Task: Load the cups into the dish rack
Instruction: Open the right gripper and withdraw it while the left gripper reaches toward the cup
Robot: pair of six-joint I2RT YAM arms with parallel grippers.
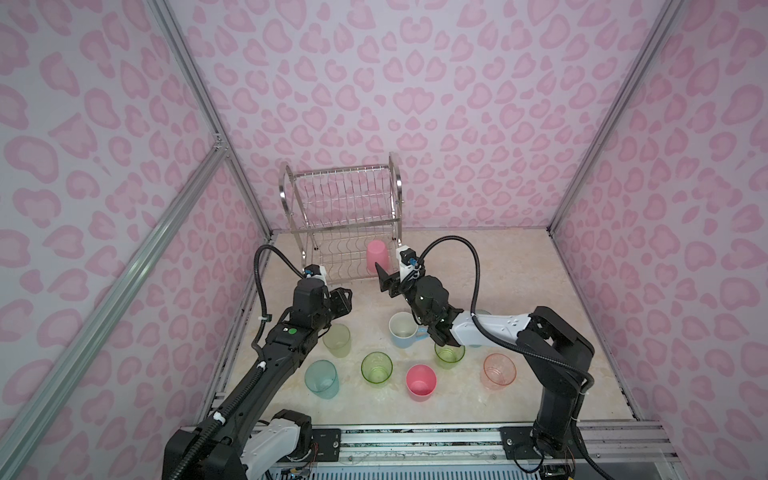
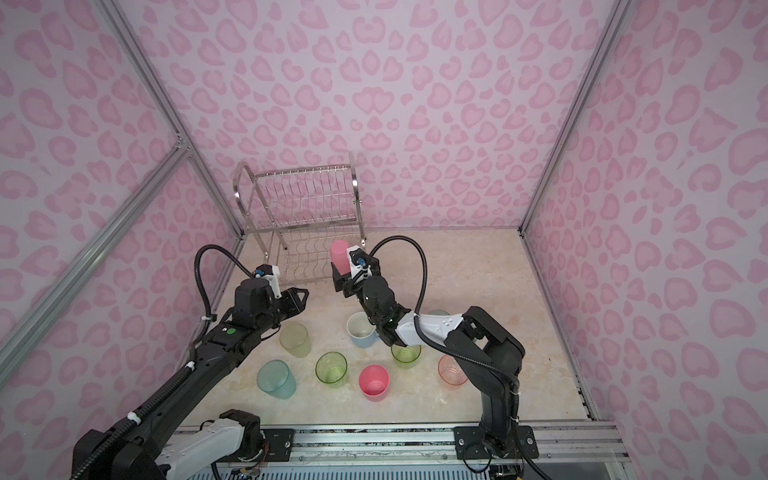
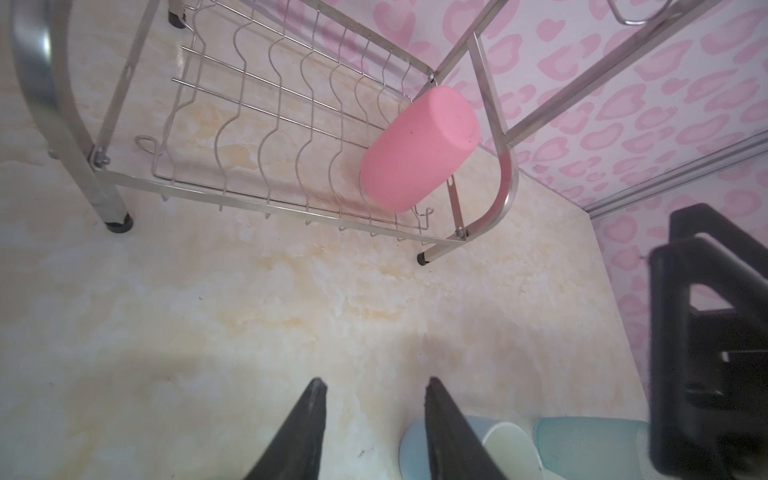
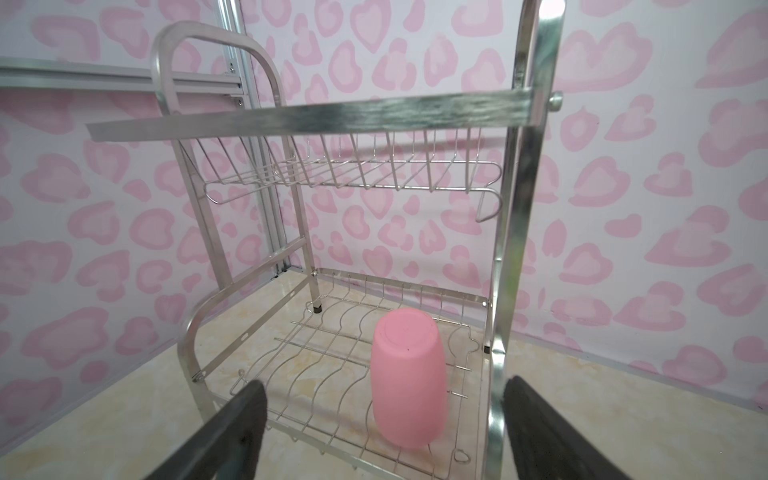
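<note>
pink leopard-print walls on three sides, beige marbled tabletop (image 1: 519, 270) underneath. dish rack (image 4: 311, 116) stands at the back, against the rear wall, left of centre.

pink cup (image 1: 377, 255) sits upside down on the rack's lower shelf, at the right end, just inside the right side frame.

right gripper (image 1: 386, 279) hangs just in front of that cup. fingers are spread wide. in the right wrist view the cup shows between them but farther in, with no contact. nothing held.

left gripper (image 3: 375, 380) is over bare table in front of the rack's front edge. fingers are partway apart with a clear gap, empty.

remaining cups are on the table, mouths up, nearer the arm bases:
- light-blue mug (image 1: 403, 330) just beside the right wrist
- pale green tumbler (image 1: 337, 340) beside the left forearm
- teal tumbler (image 1: 321, 378) front left
- green tumbler (image 1: 376, 368), then second pink cup (image 1: 421, 382) to its right
- another green tumbler (image 1: 449, 356) partly under the right forearm
- peach tumbler (image 1: 499, 370) front right
- second teal tumbler (image 3: 590, 440) next to the mug, mostly hidden by the right arm in both top views
</note>
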